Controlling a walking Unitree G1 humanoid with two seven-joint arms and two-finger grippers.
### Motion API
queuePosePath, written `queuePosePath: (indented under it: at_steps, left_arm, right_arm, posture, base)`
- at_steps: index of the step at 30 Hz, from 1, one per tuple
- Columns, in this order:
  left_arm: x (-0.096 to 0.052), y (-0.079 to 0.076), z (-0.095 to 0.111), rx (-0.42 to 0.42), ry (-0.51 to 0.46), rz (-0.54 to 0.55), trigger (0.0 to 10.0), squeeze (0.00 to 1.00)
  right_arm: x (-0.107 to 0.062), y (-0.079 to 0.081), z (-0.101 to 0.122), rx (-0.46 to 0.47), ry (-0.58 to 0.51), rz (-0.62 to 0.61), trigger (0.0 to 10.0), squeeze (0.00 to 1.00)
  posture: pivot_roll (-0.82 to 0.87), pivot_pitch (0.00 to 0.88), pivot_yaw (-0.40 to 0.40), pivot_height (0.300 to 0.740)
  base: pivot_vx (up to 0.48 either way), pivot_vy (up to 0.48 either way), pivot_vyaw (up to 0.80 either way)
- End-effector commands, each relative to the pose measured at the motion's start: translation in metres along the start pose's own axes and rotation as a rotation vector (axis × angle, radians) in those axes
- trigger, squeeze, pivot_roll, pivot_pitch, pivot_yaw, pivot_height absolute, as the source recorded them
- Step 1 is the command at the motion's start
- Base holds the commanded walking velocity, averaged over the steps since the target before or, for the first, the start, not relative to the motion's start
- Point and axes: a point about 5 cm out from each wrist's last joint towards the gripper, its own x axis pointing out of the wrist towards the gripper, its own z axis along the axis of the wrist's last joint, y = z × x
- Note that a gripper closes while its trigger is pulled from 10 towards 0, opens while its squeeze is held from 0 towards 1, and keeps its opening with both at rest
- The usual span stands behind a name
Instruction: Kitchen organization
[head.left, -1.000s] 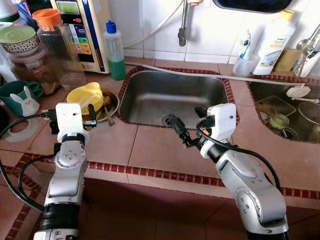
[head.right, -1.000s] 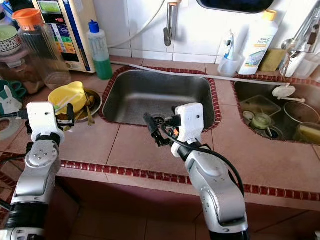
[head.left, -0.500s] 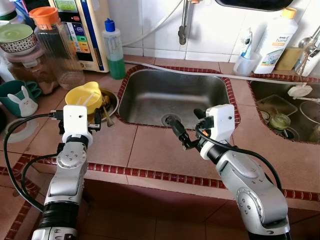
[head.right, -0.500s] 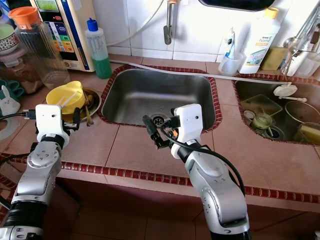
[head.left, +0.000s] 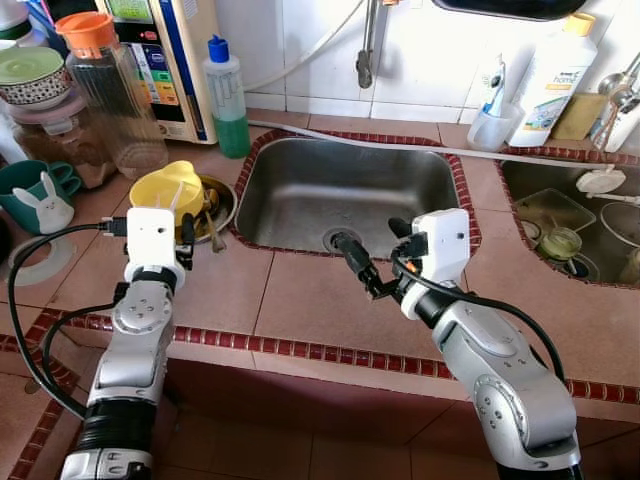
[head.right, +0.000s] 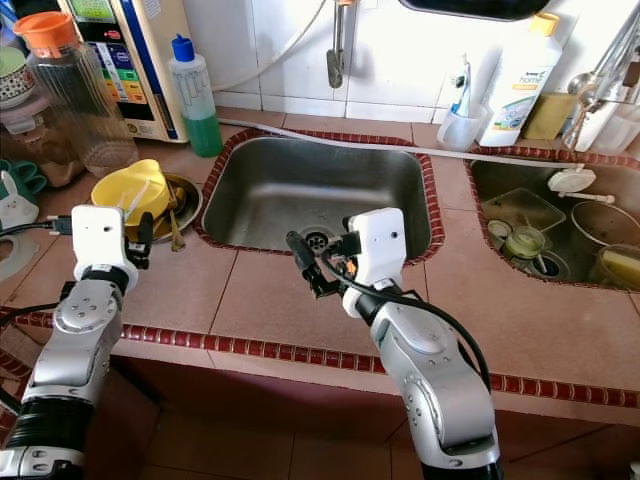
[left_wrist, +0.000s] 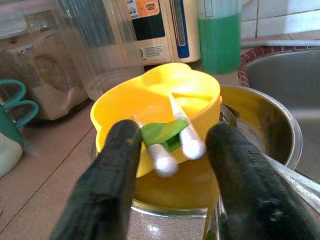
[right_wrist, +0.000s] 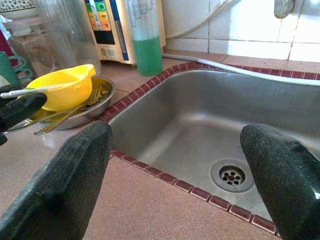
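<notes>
Yellow bowl (left_wrist: 155, 107) sits in a steel dish (left_wrist: 270, 137), holding what appear to be green-jointed training chopsticks (left_wrist: 167, 137). Left gripper (left_wrist: 170, 165) fingers (left_wrist: 107, 180) are apart, just short of the bowl. Right gripper (head.right: 305, 262) fingers are apart over the counter (head.left: 300, 300).

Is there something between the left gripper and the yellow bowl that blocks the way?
Nothing visible blocks it. The left gripper, fingers open, faces the yellow bowl directly; the white utensil handles with a green piece stick out of the bowl toward it.
</notes>
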Motion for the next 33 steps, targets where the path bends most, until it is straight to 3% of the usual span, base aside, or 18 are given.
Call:
queuePosePath:
  at_steps: [1,3,4,19,22,27,28,30,31,33]
  left_arm:
    - [0.002,0.001,0.007,0.018,-0.029,0.001,0.5,0.00]
    - [0.002,0.001,0.008,0.019,-0.033,0.001,0.7,0.00]
    - [0.002,0.000,0.009,0.019,-0.038,-0.001,0.0,0.00]
    - [-0.001,0.004,0.017,0.026,-0.089,0.034,0.0,0.00]
    - [-0.001,0.008,0.020,0.034,-0.101,0.064,1.4,0.00]
    - [-0.004,0.013,0.026,0.058,-0.141,0.109,1.5,0.00]
    - [-0.004,0.016,0.030,0.067,-0.162,0.129,2.3,0.00]
    - [-0.006,0.018,0.037,0.064,-0.193,0.153,2.5,0.00]
    - [-0.006,0.018,0.041,0.069,-0.210,0.157,3.3,0.00]
    - [-0.006,0.018,0.044,0.072,-0.223,0.160,3.2,0.00]
  right_arm:
    - [-0.002,0.002,0.004,-0.011,-0.020,0.006,10.0,0.00]
    - [-0.002,0.002,0.004,-0.011,-0.019,0.005,10.0,0.00]
    - [-0.001,0.002,0.004,-0.011,-0.019,0.005,10.0,0.00]
    - [0.000,0.002,0.003,-0.010,-0.019,0.008,10.0,0.00]
    - [0.001,0.003,0.003,-0.010,-0.020,0.009,10.0,0.00]
    - [0.001,0.003,0.003,-0.010,-0.021,0.010,10.0,0.00]
    - [0.001,0.003,0.003,-0.010,-0.021,0.010,10.0,0.00]
    - [0.002,0.003,0.003,-0.009,-0.022,0.011,10.0,0.00]
    - [0.002,0.003,0.002,-0.010,-0.022,0.013,10.0,0.00]
    - [0.003,0.003,0.002,-0.011,-0.023,0.016,10.0,0.00]
  posture:
    - [-0.05,0.128,0.032,0.740]
    - [-0.05,0.128,0.031,0.740]
    - [-0.05,0.127,0.031,0.740]
    - [-0.04,0.124,0.030,0.740]
    - [-0.04,0.122,0.030,0.740]
    - [-0.04,0.120,0.030,0.740]
    - [-0.04,0.119,0.028,0.740]
    - [-0.04,0.119,0.028,0.740]
    - [-0.03,0.117,0.027,0.740]
    - [-0.03,0.117,0.027,0.740]
  base:
    - [0.000,0.000,0.00]
    - [0.000,0.000,0.00]
    - [0.000,0.000,0.00]
    - [0.000,0.000,0.00]
    - [0.000,0.000,0.00]
    - [0.000,0.000,0.00]
    - [0.000,0.000,0.00]
    - [0.000,0.000,0.00]
    - [0.000,0.000,0.00]
    - [0.000,0.000,0.00]
